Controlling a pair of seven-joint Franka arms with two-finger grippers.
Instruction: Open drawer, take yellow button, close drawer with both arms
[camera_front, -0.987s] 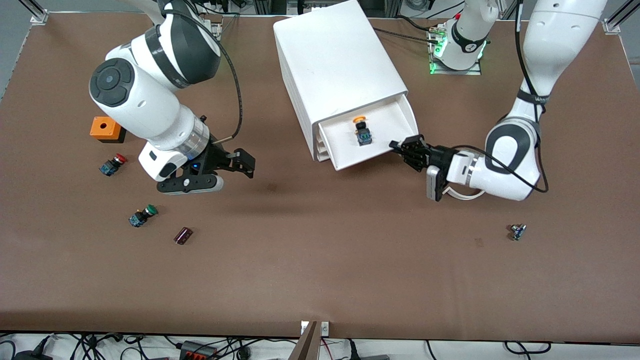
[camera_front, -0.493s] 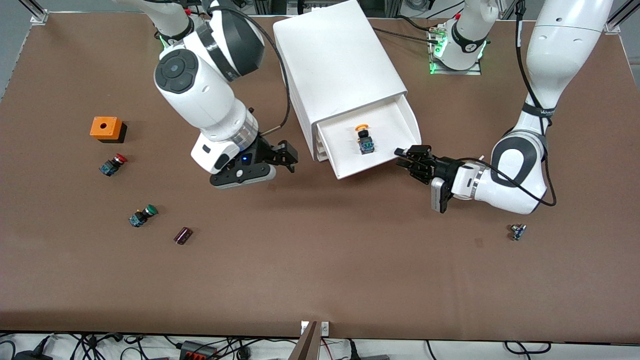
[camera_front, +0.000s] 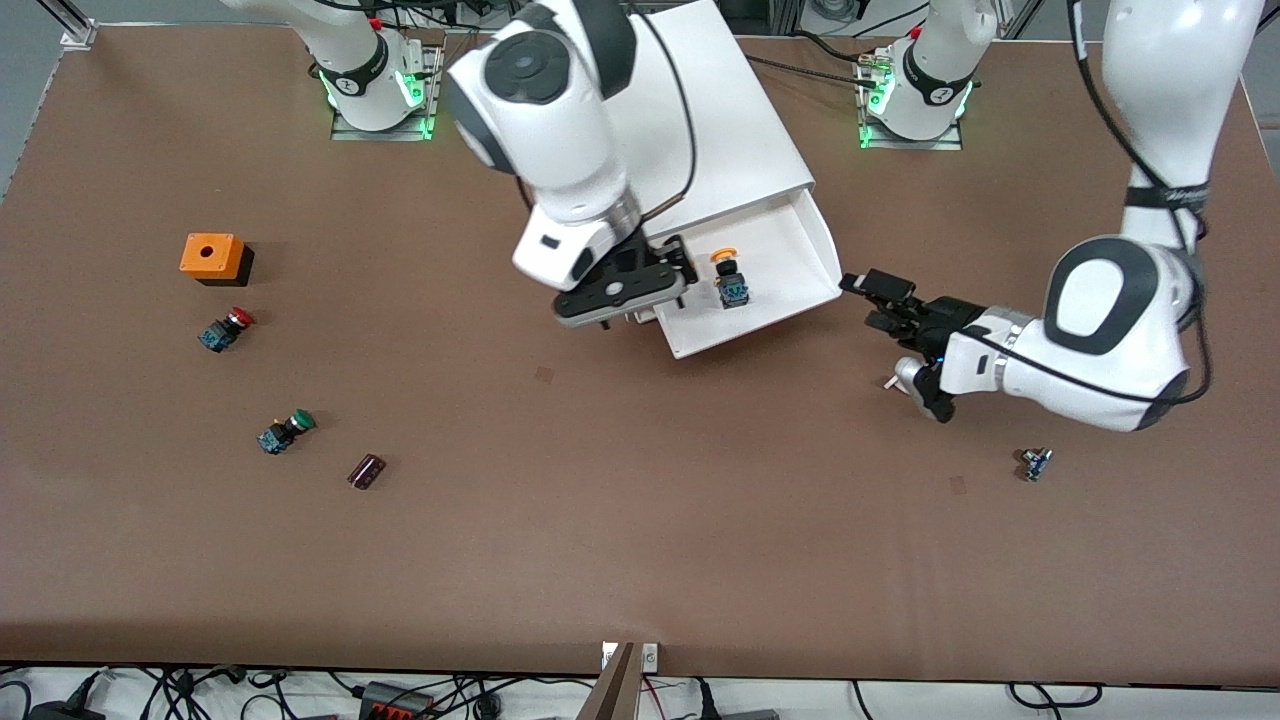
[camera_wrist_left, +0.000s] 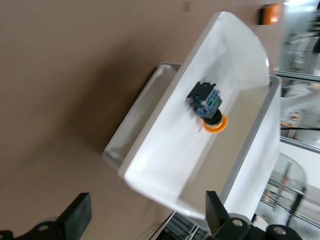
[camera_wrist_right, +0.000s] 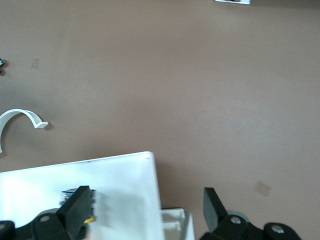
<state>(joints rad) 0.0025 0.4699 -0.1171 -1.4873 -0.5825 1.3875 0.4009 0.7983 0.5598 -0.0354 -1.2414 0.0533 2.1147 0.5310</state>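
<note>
1. no words, brand names or labels can be read on anything in these views.
2. each arm base (camera_front: 916, 92) carries a small dark mark on its white collar, too small to tell what it says.

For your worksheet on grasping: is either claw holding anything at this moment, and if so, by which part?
Nothing is held. The right claw hangs open over the open drawer, above the orange button; the left claw is open beside the drawer.

White drawer (camera_front: 790, 262), orange-capped black-and-blue button (camera_front: 729, 277), brown table (camera_front: 640, 520), orange box (camera_front: 212, 256)
</note>
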